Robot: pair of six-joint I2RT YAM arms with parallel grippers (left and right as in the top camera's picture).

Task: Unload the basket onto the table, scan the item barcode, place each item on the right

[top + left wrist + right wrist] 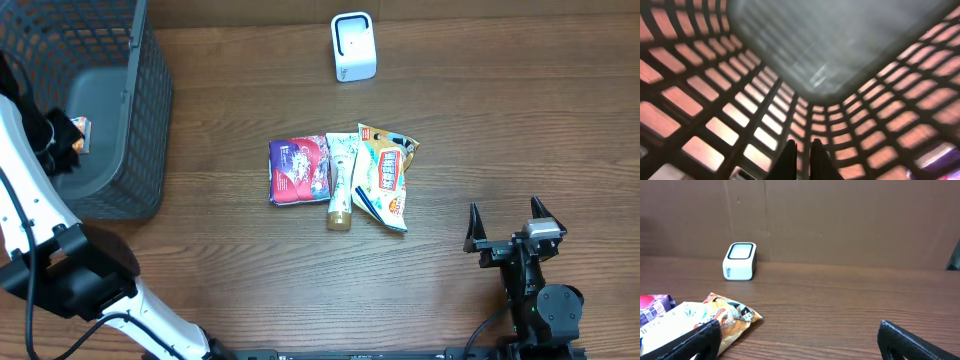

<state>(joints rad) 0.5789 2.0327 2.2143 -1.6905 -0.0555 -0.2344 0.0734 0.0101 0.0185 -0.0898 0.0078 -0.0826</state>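
Observation:
The white barcode scanner [353,47] stands at the back of the table, also in the right wrist view as the scanner [740,261]. Three items lie together mid-table: a purple pack [299,170], a pale tube [342,180] and an orange snack bag [385,175]. My left gripper [60,140] hangs inside the dark mesh basket [140,110]; its fingers [790,157] stand shut with nothing between them. A small orange-edged item [81,133] sits in the basket right beside it. My right gripper [508,225] rests open near the front right, its gap [800,345] bare.
In the left wrist view the basket's grey floor [840,45] and mesh wall [740,115] fill the picture. The snack bag [715,315] lies to the left of the right gripper's left finger [695,340]. A brown wall backs the table.

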